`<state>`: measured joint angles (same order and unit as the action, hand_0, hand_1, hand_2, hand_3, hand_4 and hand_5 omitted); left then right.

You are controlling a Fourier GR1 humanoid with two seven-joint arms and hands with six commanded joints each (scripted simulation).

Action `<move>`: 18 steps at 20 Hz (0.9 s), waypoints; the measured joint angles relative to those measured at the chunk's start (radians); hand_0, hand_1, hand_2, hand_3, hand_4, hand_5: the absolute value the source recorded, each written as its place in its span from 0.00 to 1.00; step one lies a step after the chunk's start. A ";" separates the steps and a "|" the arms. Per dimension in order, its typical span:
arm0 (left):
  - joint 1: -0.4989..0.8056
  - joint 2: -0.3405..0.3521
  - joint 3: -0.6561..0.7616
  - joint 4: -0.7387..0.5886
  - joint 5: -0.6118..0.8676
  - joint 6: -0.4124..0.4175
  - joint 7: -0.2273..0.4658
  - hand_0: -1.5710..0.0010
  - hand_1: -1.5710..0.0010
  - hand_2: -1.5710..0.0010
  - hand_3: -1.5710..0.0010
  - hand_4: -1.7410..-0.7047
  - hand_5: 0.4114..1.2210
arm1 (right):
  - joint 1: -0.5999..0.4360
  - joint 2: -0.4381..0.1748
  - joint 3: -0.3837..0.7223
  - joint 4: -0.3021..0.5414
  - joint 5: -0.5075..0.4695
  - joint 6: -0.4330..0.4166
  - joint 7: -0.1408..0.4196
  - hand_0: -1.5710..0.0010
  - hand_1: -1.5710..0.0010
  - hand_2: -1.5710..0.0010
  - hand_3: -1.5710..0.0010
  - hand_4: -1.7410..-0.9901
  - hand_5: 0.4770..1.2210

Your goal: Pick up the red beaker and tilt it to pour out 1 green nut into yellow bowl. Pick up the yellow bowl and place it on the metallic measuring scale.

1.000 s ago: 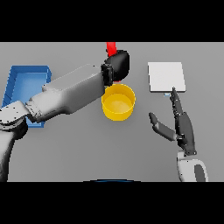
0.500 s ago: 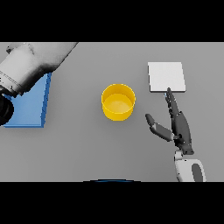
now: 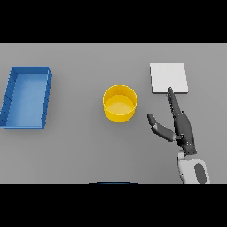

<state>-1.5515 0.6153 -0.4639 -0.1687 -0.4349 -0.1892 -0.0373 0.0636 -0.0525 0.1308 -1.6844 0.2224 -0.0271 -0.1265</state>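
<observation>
The left hand was not shown in the head view, and no part of the left arm was seen. The red beaker was likewise not shown, so its position could not be determined. No green nut could be made out inside the yellow bowl (image 3: 120,103); none lay on the bowl's floor. The right arm was cut off at the lower edge of the scene below the right hand (image 3: 183,129). The near edge of the metallic measuring scale (image 3: 168,77) was partly covered by the tips of the straight fingers (image 3: 171,95).
</observation>
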 measured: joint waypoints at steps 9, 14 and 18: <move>0.359 0.031 0.184 -0.103 0.303 0.250 0.252 0.00 0.00 0.00 0.00 0.00 1.00 | 0.001 -0.012 0.007 -0.004 -0.010 0.025 -0.001 1.00 1.00 1.00 1.00 0.82 0.25; 0.654 0.028 0.207 -0.385 0.422 0.357 0.302 0.00 0.00 0.00 0.00 0.00 1.00 | -0.002 -0.022 -0.002 0.012 -0.011 0.023 -0.034 1.00 1.00 1.00 1.00 0.77 0.27; 0.840 0.038 0.205 -0.616 0.476 0.414 0.397 0.00 0.00 0.00 0.00 0.00 0.79 | 0.006 -0.026 0.004 0.007 -0.007 0.029 -0.031 1.00 1.00 1.00 1.00 0.76 0.27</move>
<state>-0.7117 0.6535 -0.2594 -0.7844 0.0408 0.2247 0.3601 0.0699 -0.0787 0.1345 -1.6775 0.2157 0.0015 -0.1573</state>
